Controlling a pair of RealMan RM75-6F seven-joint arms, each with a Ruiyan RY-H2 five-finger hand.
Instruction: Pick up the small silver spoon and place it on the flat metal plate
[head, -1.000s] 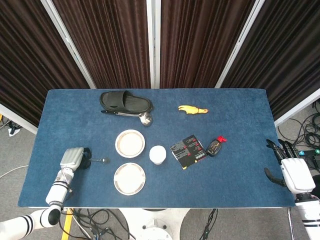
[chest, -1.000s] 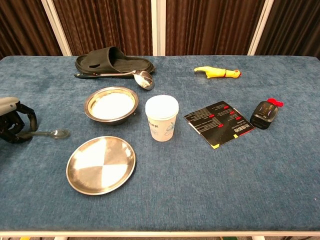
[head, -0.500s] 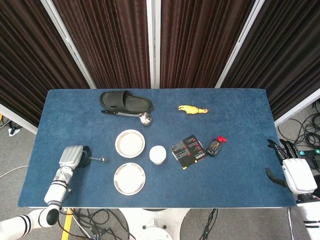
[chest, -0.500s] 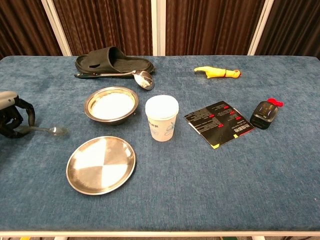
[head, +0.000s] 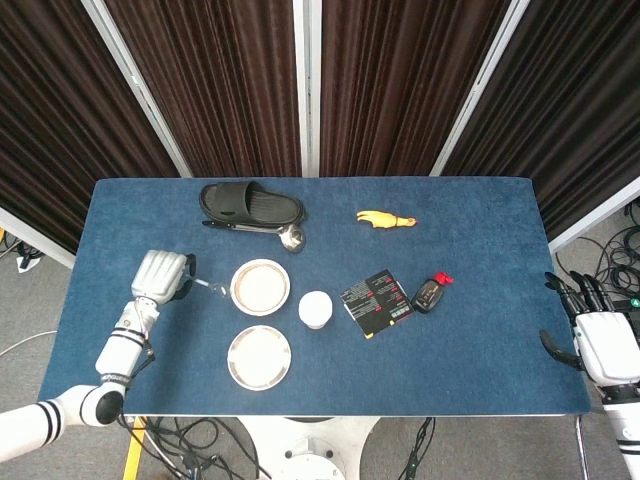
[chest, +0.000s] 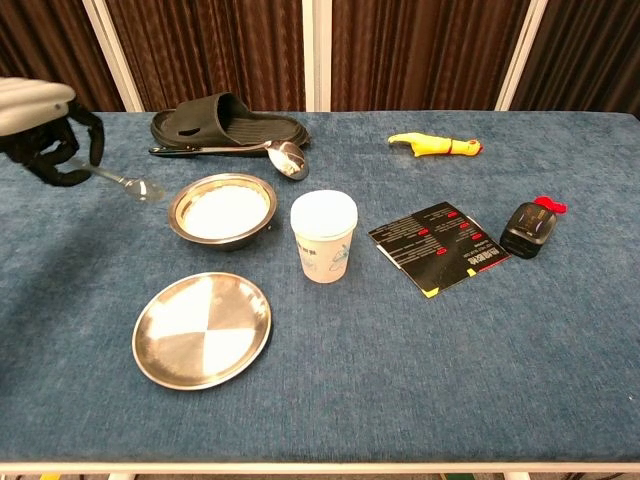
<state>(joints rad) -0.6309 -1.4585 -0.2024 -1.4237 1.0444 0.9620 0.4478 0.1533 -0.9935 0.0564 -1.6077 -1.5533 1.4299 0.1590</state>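
Observation:
My left hand (head: 163, 276) (chest: 45, 128) grips the handle of the small silver spoon (head: 211, 287) (chest: 130, 184) and holds it in the air, bowl end pointing right toward the metal bowl (head: 261, 287) (chest: 222, 209). The flat metal plate (head: 259, 357) (chest: 203, 329) lies on the blue cloth near the front edge, below and right of that hand. My right hand (head: 604, 343) hangs off the table's right end, fingers spread, holding nothing.
A white paper cup (chest: 323, 236) stands right of the bowl. A black slipper (chest: 225, 120) and a large ladle (chest: 284, 157) lie at the back. A black card (chest: 441, 246), a small dark bottle (chest: 529, 228) and a yellow toy (chest: 436, 145) sit to the right.
My left hand has lifted the spoon off the cloth and carried it up and away from the front edge, to beside the bowl. The right hand has drifted slightly right.

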